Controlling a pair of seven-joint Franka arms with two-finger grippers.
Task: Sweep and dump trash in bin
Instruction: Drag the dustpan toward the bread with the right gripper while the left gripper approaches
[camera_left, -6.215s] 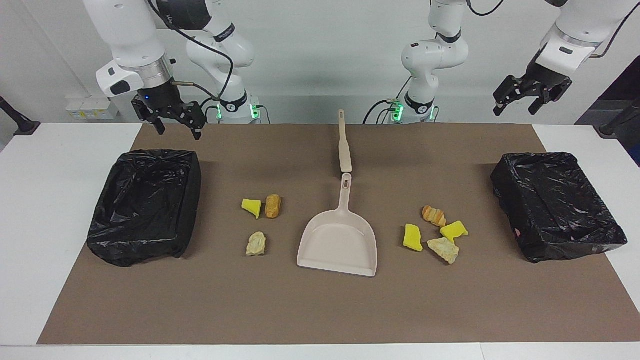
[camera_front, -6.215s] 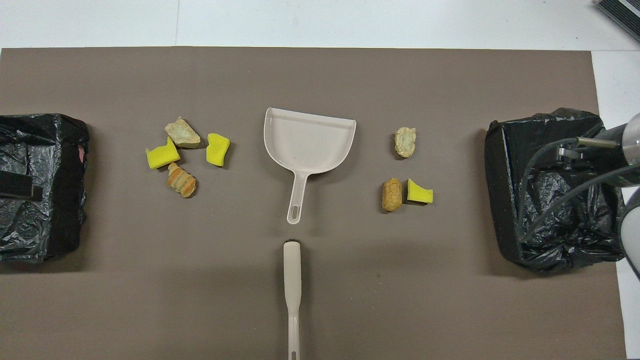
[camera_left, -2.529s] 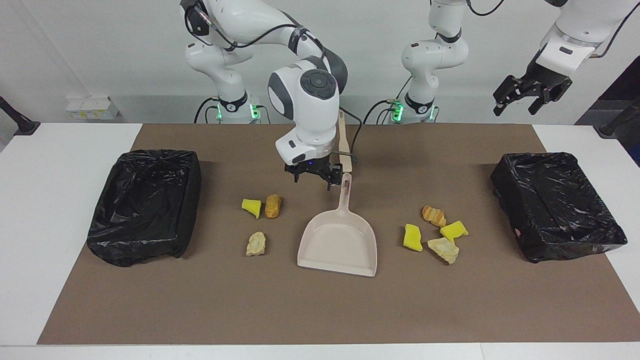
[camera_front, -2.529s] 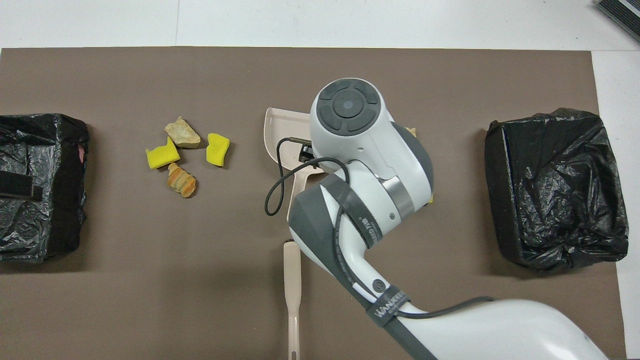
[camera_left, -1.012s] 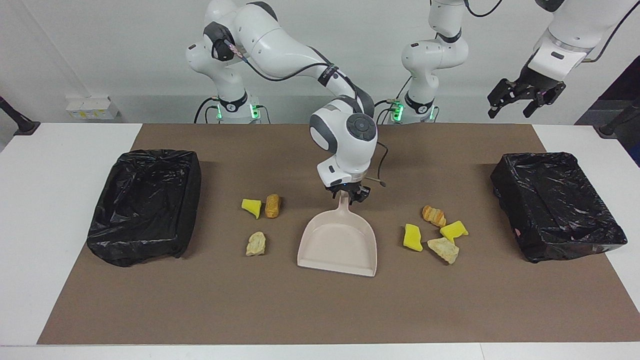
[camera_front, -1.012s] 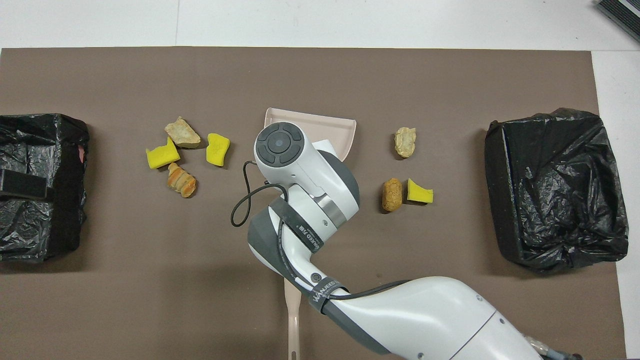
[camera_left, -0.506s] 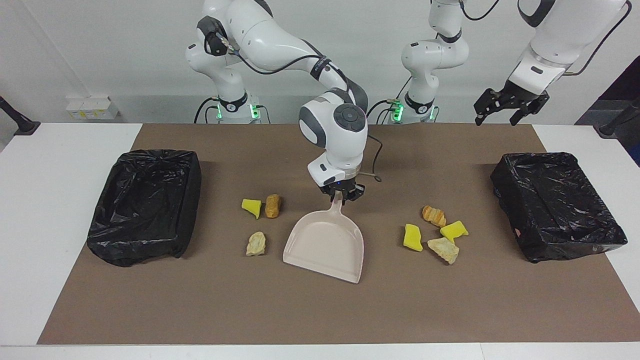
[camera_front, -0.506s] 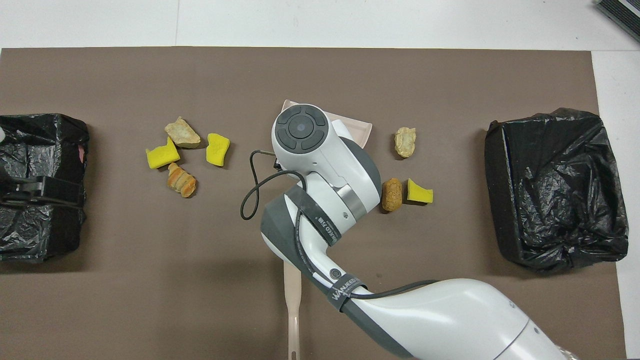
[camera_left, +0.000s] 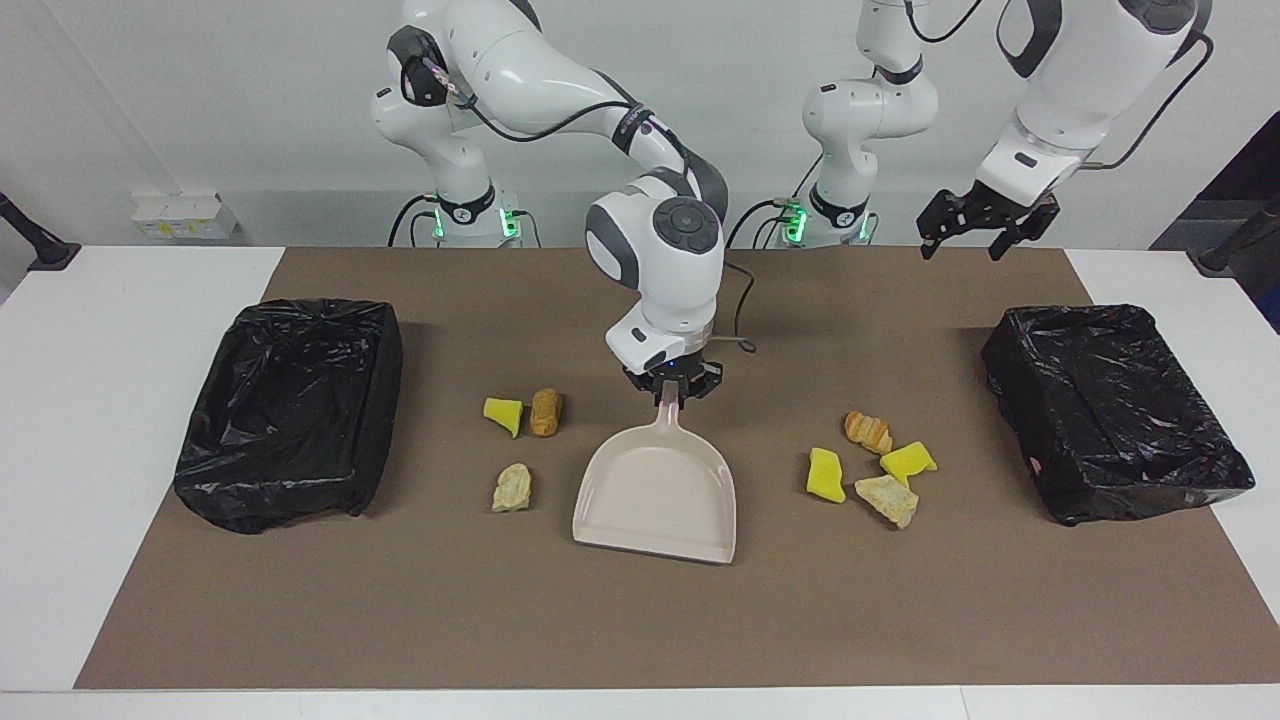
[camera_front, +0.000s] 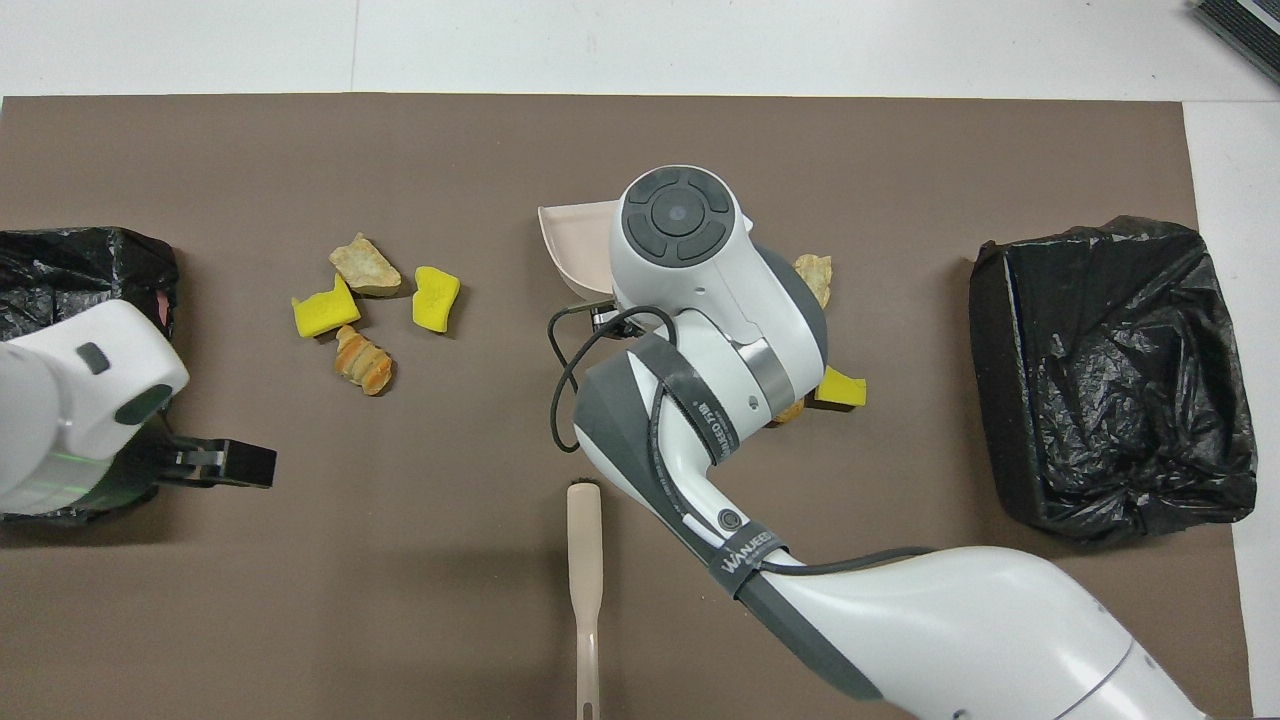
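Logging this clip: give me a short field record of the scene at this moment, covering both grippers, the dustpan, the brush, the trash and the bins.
right gripper: shut on the dustpan handle
dustpan: on the mat, mouth away from the robots
left gripper: open, in the air, holding nothing
brush: lying untouched, nearer the robots than the dustpan
trash: seven pieces on the mat, four toward the left arm's end, three toward the right's
bins: one black-lined bin at each end
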